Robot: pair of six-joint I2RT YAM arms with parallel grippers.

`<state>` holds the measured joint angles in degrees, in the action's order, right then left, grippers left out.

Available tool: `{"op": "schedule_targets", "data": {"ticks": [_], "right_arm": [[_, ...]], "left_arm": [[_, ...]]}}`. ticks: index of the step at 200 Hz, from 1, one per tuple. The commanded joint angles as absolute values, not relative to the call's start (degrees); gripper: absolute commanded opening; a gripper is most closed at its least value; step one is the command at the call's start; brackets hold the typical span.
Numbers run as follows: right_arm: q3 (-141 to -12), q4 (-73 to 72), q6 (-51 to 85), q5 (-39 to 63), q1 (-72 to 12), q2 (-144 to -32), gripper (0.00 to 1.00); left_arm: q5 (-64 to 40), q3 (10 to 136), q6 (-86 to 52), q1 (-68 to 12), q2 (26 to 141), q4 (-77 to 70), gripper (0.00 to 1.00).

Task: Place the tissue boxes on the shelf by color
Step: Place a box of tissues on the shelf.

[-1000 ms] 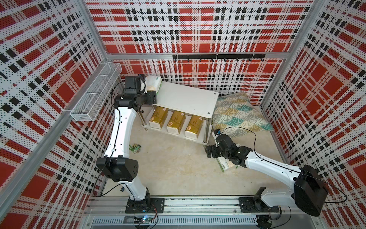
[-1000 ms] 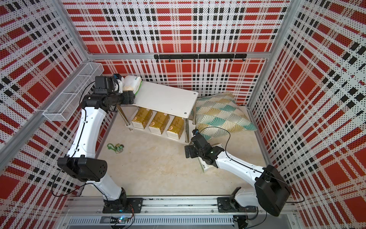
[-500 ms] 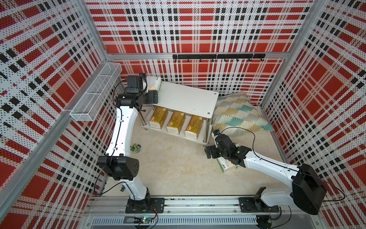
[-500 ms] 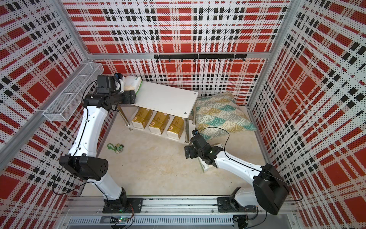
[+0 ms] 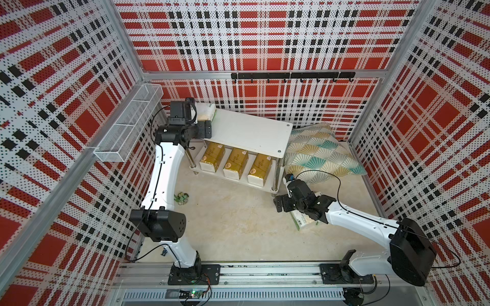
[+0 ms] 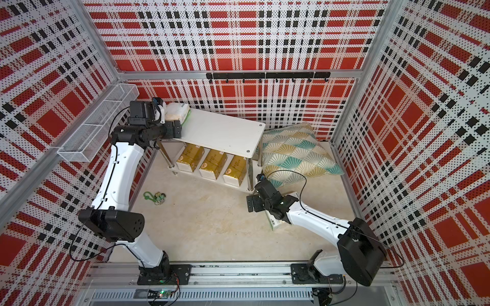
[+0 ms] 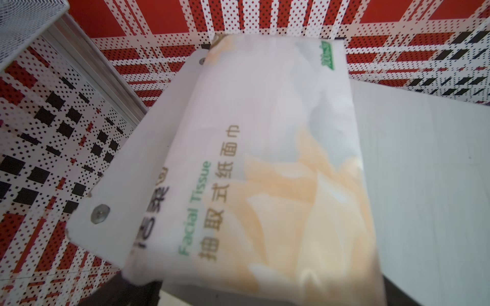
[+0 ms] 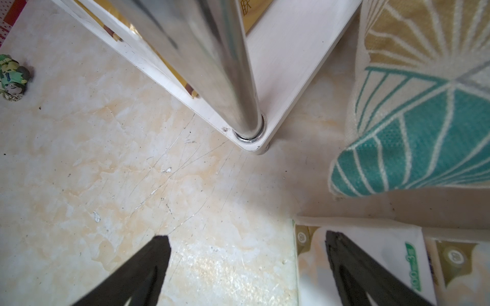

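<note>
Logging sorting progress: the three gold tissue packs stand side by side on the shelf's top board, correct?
No. The gold tissue packs stand side by side on the lower board of the shelf, beneath its top board; both top views show this.

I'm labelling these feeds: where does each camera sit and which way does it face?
Top views: high over the front rail, looking down at the shelf; left arm, right arm, left tool, right tool show.
Left wrist: on the left arm, facing the white tissue pack on the top board; no fingers clearly show.
Right wrist: on the right arm, facing the beige surface, a chrome leg and the pillow; spread black fingers show.
Shared: top and left wrist views both show that pack; top and right wrist, the leg and pillow.
</note>
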<state>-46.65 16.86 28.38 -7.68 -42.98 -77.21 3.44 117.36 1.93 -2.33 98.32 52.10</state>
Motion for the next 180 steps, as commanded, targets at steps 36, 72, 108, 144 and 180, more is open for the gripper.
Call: {"op": "schedule_targets", "data": {"ticks": [36, 72, 108, 144, 180], "right_arm": [[-48.3, 16.9, 28.9, -7.6, -42.9, -78.1, 1.0], [-48.9, 17.4, 28.9, -7.9, -43.2, -78.5, 1.0], [-49.3, 18.0, 29.0, -8.4, -43.5, -78.6, 1.0], [-49.2, 18.0, 29.2, -8.7, -43.6, -78.5, 1.0], [-49.4, 18.2, 29.3, -8.9, -43.7, -78.3, 1.0]], "left_arm": [[-2.1, 114.1, 5.7, -0.2, 94.9, 48.8, 0.89], [-3.4, 112.7, 6.6, 0.2, 93.8, 48.3, 0.87], [-4.1, 111.9, 6.4, 0.5, 93.2, 48.2, 0.87], [-3.5, 112.0, 5.7, 0.5, 92.9, 47.7, 0.96], [-2.0, 112.6, 4.8, 0.5, 93.0, 47.4, 0.99]]}}
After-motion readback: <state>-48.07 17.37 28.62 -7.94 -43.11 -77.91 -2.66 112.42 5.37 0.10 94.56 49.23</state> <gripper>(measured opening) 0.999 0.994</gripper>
